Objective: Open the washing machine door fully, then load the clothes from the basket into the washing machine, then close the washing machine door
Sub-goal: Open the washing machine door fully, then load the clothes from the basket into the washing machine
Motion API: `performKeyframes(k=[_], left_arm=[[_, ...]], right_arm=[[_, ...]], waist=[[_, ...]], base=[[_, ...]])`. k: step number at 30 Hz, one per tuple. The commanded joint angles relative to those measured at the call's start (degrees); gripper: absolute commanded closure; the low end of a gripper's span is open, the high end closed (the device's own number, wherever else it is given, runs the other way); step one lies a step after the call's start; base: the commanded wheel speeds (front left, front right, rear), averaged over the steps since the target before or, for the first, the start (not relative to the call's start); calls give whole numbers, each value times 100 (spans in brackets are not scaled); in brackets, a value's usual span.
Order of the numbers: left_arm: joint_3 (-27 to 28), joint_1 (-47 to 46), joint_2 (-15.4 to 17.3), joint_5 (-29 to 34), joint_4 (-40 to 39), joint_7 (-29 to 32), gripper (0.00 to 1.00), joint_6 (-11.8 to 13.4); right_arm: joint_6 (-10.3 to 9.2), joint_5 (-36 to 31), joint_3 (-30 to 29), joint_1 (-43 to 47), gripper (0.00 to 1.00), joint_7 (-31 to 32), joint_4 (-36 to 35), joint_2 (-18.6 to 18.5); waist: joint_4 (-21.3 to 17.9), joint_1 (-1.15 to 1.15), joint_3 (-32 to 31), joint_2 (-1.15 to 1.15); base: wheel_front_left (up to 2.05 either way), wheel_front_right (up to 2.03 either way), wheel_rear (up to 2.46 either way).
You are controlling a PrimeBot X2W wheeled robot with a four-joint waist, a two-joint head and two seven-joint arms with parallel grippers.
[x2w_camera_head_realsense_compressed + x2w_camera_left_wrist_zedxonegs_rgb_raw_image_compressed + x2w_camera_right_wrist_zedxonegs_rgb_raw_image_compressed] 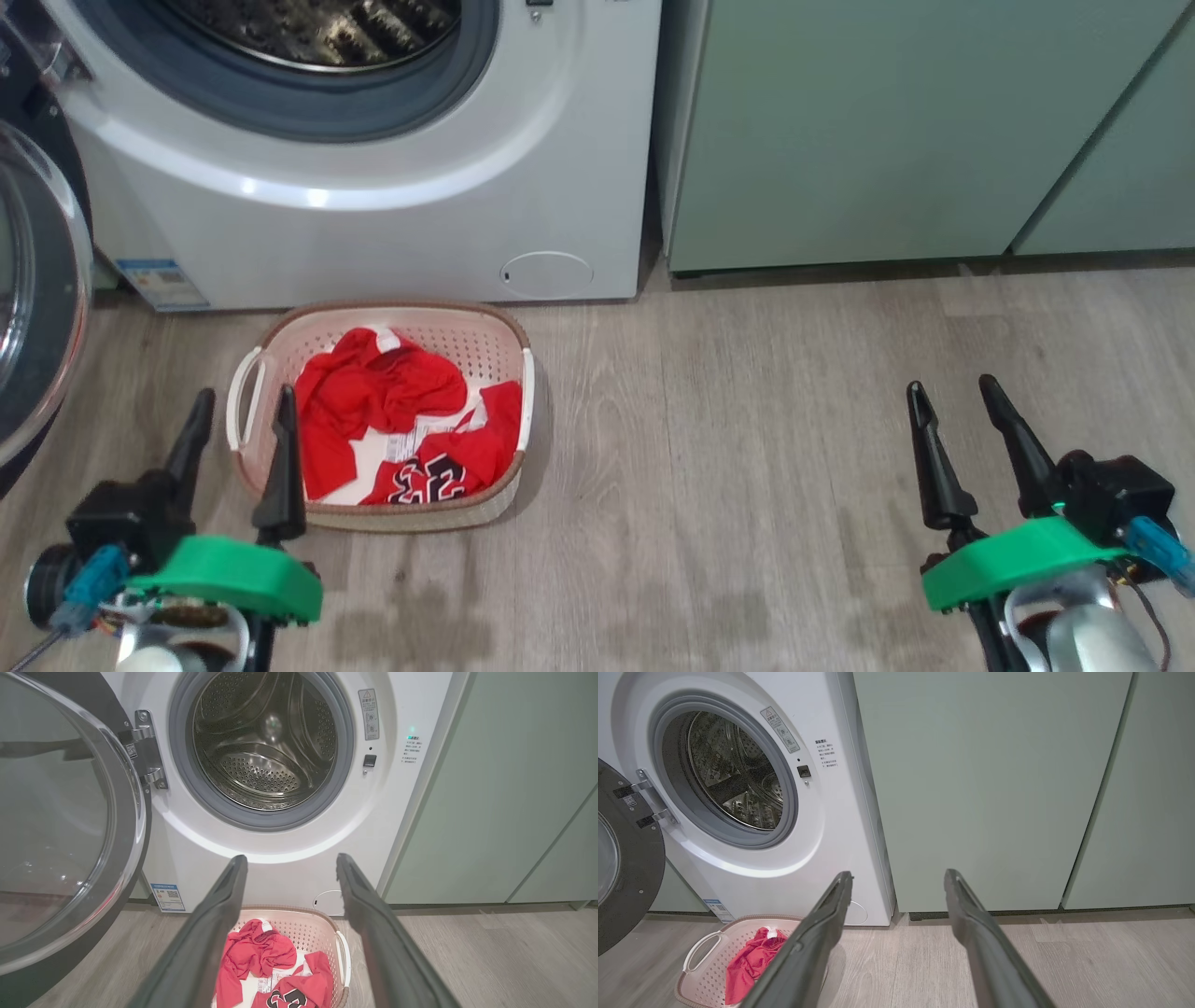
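Observation:
The white washing machine (373, 215) fills the upper left of the head view, its steel drum (266, 742) open and empty. Its black-rimmed glass door (60, 826) is swung out to the left. On the floor before it stands the cream basket (481, 331), holding red clothes (383, 392), one with a black-and-white print. My left gripper (243, 411) hangs open over the basket's left handle, holding nothing. My right gripper (952, 397) is open and empty, far off to the right over bare floor.
Pale green cabinets (896, 131) stand right of the washer. Wood-look floor (728, 448) stretches between the basket and my right gripper. The swung-out door (37, 299) juts into the space left of the basket.

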Motion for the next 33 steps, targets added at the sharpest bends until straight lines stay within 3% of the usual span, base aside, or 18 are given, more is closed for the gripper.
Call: performKeyframes(k=[1, 33], left_arm=[[134, -92, 31, 61, -156, 7, 0, 42], [-45, 64, 89, 57, -24, -43, 0, 220]], right_arm=[[0, -35, 96, -66, 0, 34, -246, 0], [0, -63, 45, 17, 0, 96, -372, 0]], waist=[[-45, 0, -66, 0], [22, 0, -240, 0]], base=[[0, 0, 0], [0, 0, 0]])
